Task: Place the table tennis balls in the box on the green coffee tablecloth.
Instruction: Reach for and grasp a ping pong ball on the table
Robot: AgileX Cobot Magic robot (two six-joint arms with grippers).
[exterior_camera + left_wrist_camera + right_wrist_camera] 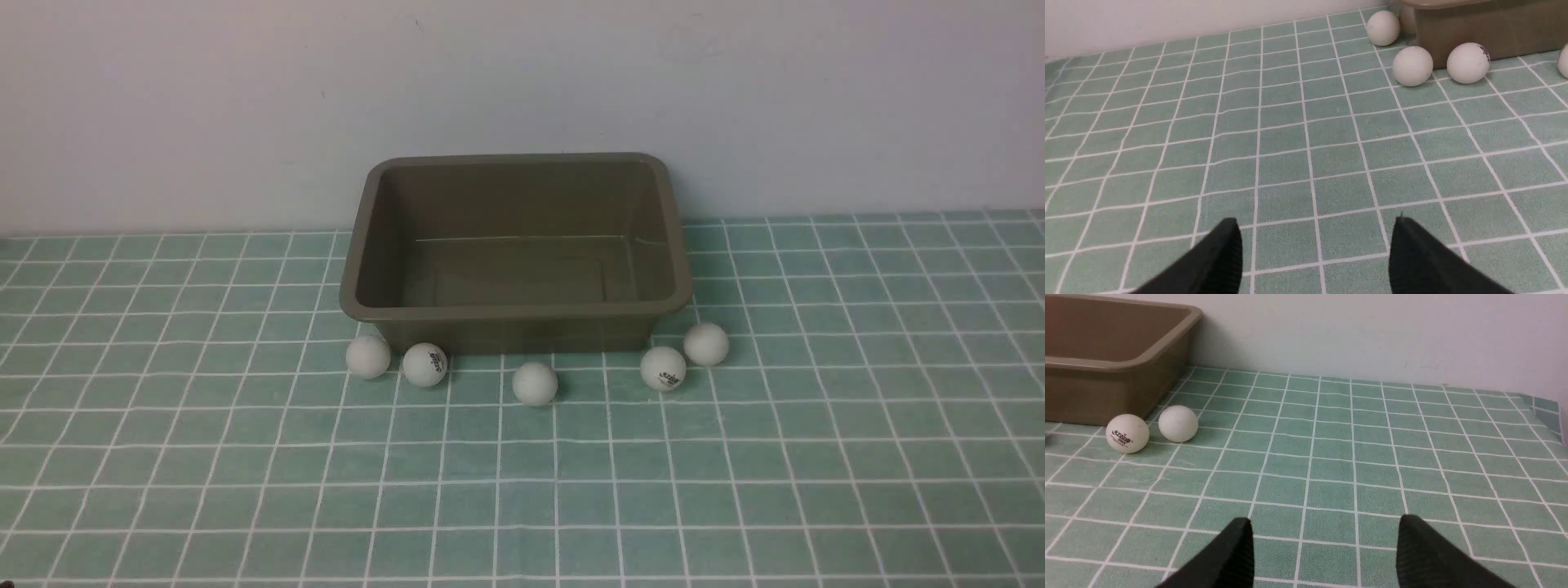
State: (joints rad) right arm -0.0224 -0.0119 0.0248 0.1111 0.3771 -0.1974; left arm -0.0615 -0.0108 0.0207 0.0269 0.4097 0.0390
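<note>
Balls [535, 383]: six, white. Front view: five in a loose row across the frame's middle on the green checked cloth [245, 457], just before the empty brown box [522, 331]. Left wrist view: left gripper [1314, 222], jaws spread wide, holding nothing. Right wrist view: right gripper [1323, 520], jaws likewise parted, empty; two balls beside the box.

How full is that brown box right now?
Empty. In the front view the floor of the box is bare, and all six table tennis balls lie outside on the green cloth, five by its near wall and one by its left side.
</note>
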